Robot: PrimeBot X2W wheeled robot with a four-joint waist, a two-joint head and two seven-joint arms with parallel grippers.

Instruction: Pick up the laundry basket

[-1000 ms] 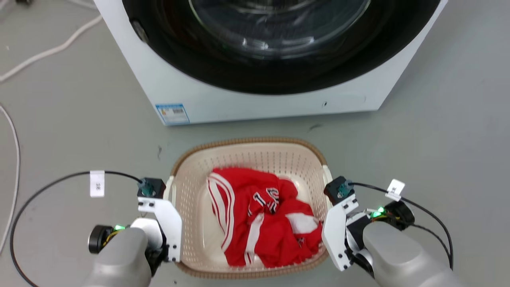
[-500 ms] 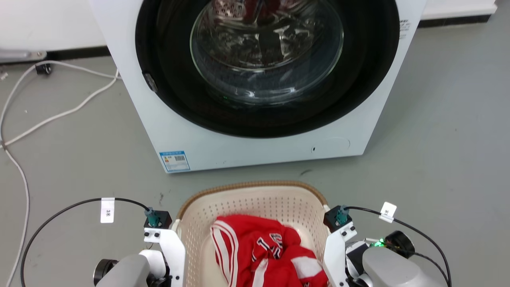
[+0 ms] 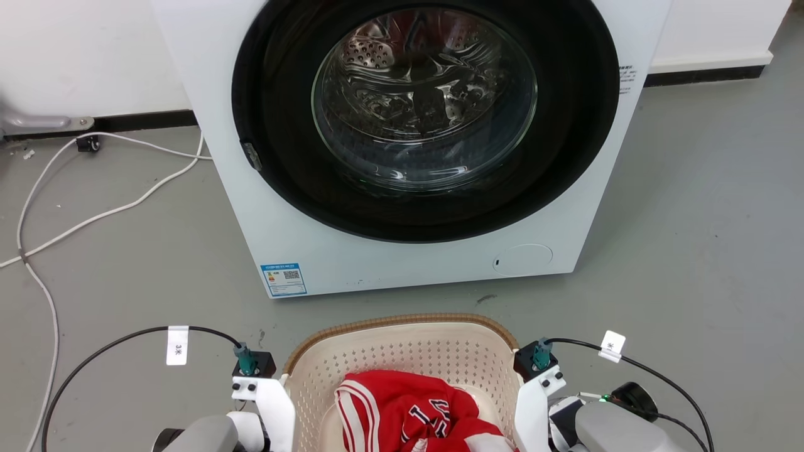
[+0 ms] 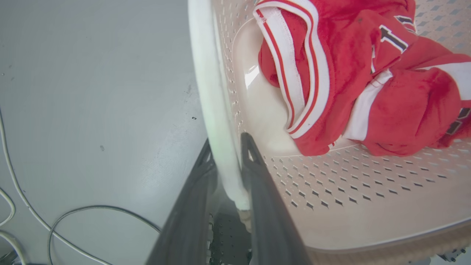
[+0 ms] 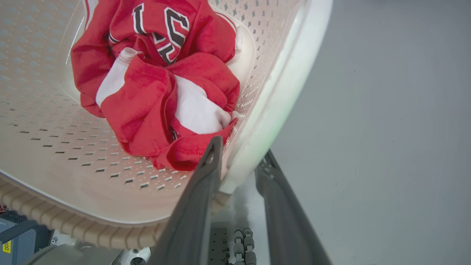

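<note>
The head view has tilted up onto the washing machine (image 3: 402,263), yet the laundry basket (image 3: 402,351) stays clamped between the left gripper (image 4: 227,143) and right gripper (image 5: 241,147), each closed on the basket's side; the lift looks underway.

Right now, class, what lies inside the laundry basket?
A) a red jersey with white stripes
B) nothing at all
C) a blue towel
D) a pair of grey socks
A: a crumpled red jersey with white stripes and dark lettering lies on the floor of the laundry basket, as both wrist views show.
</note>
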